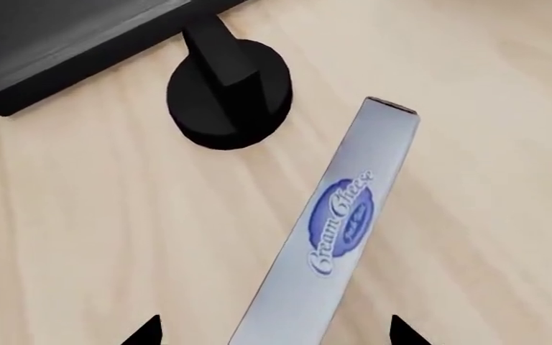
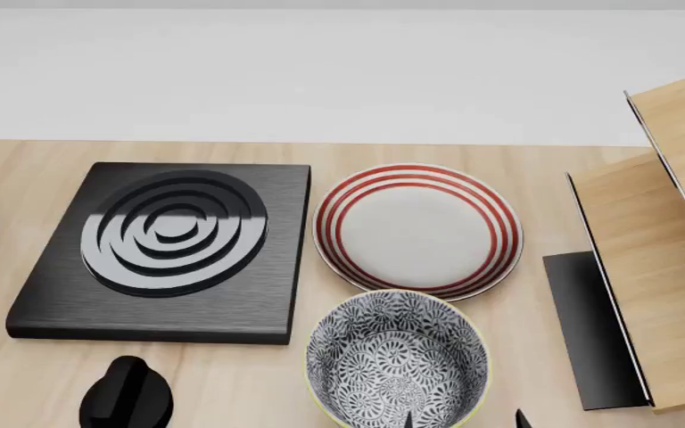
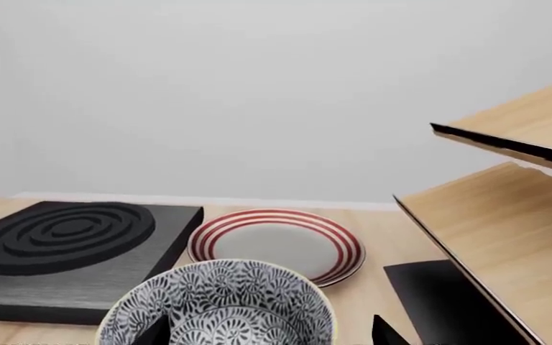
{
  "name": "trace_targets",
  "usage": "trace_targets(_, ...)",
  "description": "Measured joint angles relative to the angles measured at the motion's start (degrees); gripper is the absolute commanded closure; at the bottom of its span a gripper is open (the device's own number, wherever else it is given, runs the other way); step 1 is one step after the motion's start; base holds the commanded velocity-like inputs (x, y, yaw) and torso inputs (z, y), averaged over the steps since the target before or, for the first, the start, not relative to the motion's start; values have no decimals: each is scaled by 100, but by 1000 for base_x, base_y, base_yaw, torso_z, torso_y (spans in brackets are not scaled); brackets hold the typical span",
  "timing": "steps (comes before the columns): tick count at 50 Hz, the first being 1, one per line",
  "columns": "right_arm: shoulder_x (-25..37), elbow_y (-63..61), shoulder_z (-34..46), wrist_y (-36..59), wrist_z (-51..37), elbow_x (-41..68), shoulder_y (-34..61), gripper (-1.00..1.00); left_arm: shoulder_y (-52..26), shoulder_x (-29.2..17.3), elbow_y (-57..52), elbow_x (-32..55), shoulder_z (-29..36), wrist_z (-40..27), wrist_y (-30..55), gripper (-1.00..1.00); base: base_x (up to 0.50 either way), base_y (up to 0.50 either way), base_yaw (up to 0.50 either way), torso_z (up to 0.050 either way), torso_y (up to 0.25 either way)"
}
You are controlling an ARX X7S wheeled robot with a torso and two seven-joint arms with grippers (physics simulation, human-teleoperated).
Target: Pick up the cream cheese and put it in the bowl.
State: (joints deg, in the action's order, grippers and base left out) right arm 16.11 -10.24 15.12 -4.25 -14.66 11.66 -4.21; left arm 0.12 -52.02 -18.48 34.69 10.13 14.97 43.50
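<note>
one bowl (image 2: 396, 361) empty, cream cheese (image 1: 338, 230) on table (image 1: 84, 237)

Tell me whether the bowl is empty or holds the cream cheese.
Empty. The bowl shows only its pattern inside; the cream cheese lies on the table near the knob.

- Flat grey-silver cream cheese box (image 1: 353, 230) with blue oval label in white script lies on the pale wooden tabletop (image 1: 84, 237), running out from between the two black fingertips (image 1: 146, 332).
- Gripper (image 1: 274, 334) spread wide; neither tip touches the box.
- Beyond the box's far end, off to one side: round black knob (image 1: 228, 93), beside a black slab edge (image 1: 65, 50).
</note>
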Motion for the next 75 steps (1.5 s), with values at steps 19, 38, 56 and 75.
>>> trace_targets(19,31,12,45,-12,-33,10,3,-100,-390,239,472,-309,480,137,-12,-100,0,0,0,0,1)
trace_targets(38,65,63,52,-86,-47,61,-1,-100,-849,533,1043,-738,1134,335,-79,100,1,0,0,0,0)
trace_targets(56,93,44,76,-105,-92,70,-8,-100,-677,617,981,-782,948,171,-469,100,1,0,-1,0,0)
trace_targets(75,215,-376,23,34,-240,80,-96,-100,-834,620,-77,294,-195,-454,32,100,0,0,0,0,0)
